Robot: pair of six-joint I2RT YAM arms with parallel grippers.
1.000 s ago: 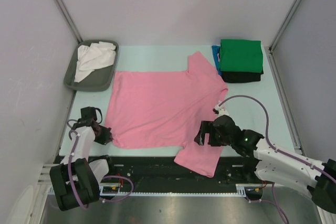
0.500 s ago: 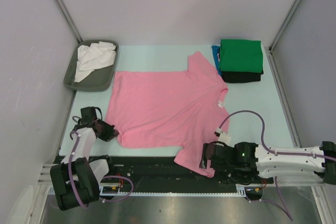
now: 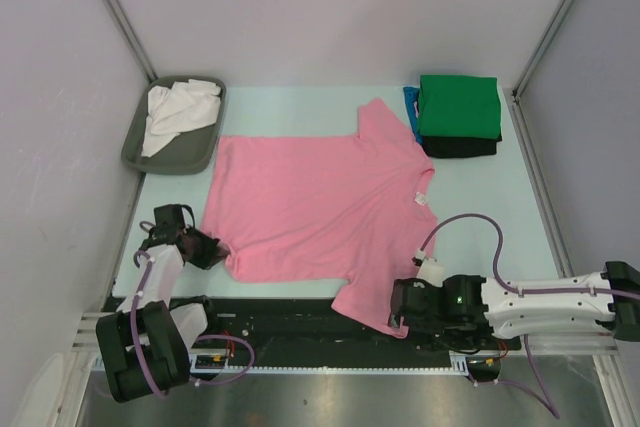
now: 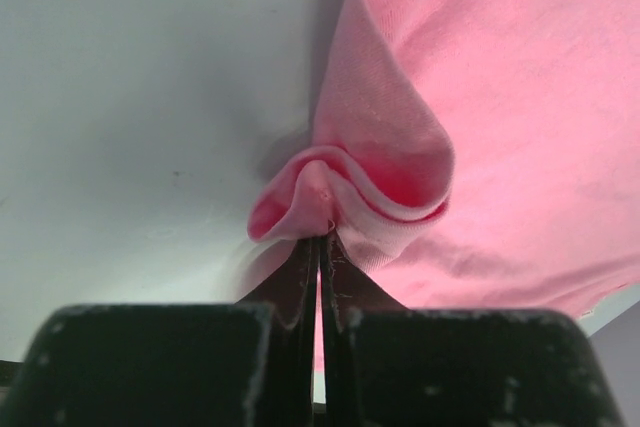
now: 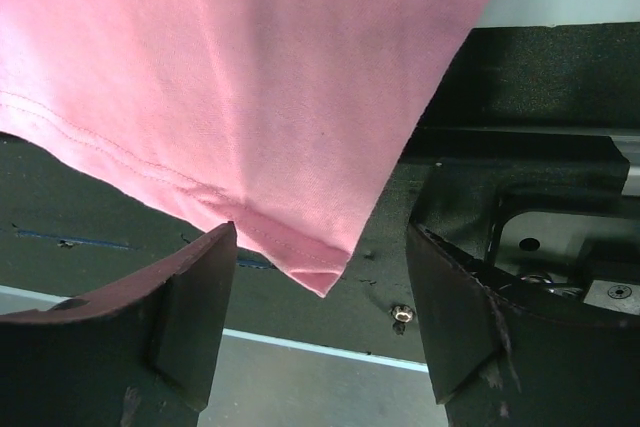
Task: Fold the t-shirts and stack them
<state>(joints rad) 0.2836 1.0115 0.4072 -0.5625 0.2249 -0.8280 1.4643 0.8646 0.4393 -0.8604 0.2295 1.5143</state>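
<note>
Pinches bunched hem corner of smooth pink t-shirt (image 3: pixel 320 207), spread flat on the surface (image 3: pixel 480 182), in clamped left gripper (image 4: pixel 320 247); straddles its near sleeve, draped over the front edge, with wide right gripper (image 5: pixel 320 234).

No legible text, brand, number or sign is found in any view. One white neck tag (image 3: pixel 419 198) shows at the collar of the pink t-shirt (image 3: pixel 310 207) in the top view. It is too small for any print to be read.
</note>
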